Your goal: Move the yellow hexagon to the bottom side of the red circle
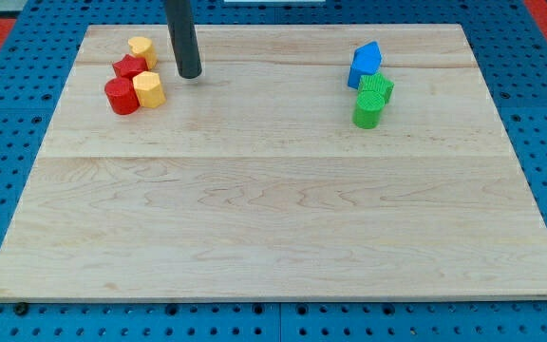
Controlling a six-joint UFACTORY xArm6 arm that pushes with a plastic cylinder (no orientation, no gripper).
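The yellow hexagon [148, 89] sits at the board's upper left, touching the right side of the red circle [121, 96]. Another red block [129, 67] lies just above them, and a second yellow block [141, 47] lies above that one. My tip [189, 74] is on the board just to the right of and slightly above the yellow hexagon, with a small gap between them.
At the upper right a blue block [365, 63] sits above two green blocks [376, 88] [368, 109], all close together. The wooden board [273, 209] rests on a blue perforated table.
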